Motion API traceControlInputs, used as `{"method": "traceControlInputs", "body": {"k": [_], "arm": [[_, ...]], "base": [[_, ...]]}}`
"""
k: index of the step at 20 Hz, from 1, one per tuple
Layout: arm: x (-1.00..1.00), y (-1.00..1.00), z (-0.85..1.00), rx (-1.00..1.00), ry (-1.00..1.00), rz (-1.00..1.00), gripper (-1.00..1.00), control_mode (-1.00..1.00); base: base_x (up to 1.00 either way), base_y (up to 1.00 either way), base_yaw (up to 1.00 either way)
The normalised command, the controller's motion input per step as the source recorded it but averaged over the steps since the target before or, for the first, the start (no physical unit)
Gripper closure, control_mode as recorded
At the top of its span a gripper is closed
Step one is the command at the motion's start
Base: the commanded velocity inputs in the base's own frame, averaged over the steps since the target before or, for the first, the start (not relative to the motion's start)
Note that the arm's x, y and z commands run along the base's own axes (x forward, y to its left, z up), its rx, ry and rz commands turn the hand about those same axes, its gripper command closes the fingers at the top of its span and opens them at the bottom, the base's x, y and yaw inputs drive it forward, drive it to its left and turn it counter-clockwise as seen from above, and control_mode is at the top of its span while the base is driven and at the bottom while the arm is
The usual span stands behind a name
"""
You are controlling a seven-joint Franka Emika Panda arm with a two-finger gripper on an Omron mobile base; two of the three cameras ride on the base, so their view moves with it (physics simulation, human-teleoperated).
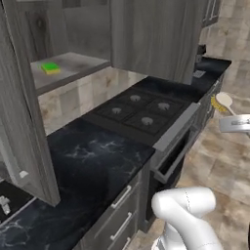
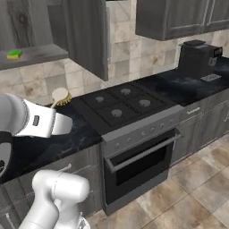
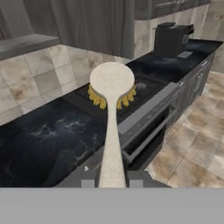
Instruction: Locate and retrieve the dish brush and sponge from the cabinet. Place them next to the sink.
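Hand view: claw clamped on the dish brush handle.
Sponge lies on the open cabinet shelf, above the dark surface.

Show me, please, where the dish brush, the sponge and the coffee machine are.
dish brush point(image 3: 111, 81): hand view, back of its head.
sponge point(image 1: 50, 68): left base view, green top.
coffee machine point(image 2: 193, 58): right base view, front face.

A black marble-patterned countertop runs along the wall, with a black four-burner gas cooktop set into it above a dark oven with a silver bar handle. Beige stone tiles cover the backsplash and the floor. At the far right, a black coffee machine stands on the counter under grey wood-grain upper cupboards. Grey drawers sit below.
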Motion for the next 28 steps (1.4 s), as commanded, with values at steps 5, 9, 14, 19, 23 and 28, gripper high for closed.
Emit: {"method": "traceControlInputs", "body": {"k": [5,9,14,19,23,28], "arm": [[0.0,0.0,0.0,0.0,0.0,0.0,1.0,1.0],[0.0,0.0,0.0,0.0,0.0,0.0,1.0,1.0],[0.0,0.0,0.0,0.0,0.0,0.0,1.0,1.0],[0.0,0.0,0.0,0.0,0.0,0.0,1.0,1.0],[0.0,0.0,0.0,0.0,0.0,0.0,1.0,1.0],[0.0,0.0,0.0,0.0,0.0,0.0,1.0,1.0]], "base": [[0.0,-0.05,-0.44],[0.0,-0.03,-0.44],[0.01,-0.26,-0.36],[0.11,-0.41,-0.27],[0.12,-0.33,-0.3],[0.09,-0.26,-0.33]]}}
